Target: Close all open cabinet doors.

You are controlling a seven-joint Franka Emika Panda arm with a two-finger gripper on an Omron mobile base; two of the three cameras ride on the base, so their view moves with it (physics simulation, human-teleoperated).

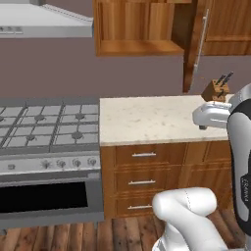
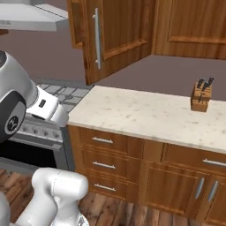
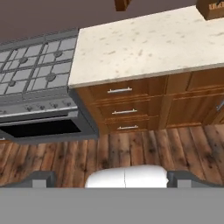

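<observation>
Cabinet [image 1: 135, 27] above the counter [image 2: 150, 114] stands open with bare shelves, its door [image 2: 112, 37] swung out over the counter's stove-side end; a knife block [image 2: 201, 96] holds dark-handled knives. The gripper [image 3: 111, 178] hangs low over the floor, well below the door, and it is open.

Reddish-brown cabinet door [image 2: 115, 37] with silver handle [image 2: 96, 38]; beige speckled countertop [image 1: 149, 119] beside it; grey stove [image 1: 46, 128].

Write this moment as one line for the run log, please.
phase: approach | open cabinet door: swung out above counter | hand: away from door, open | task: not done
</observation>
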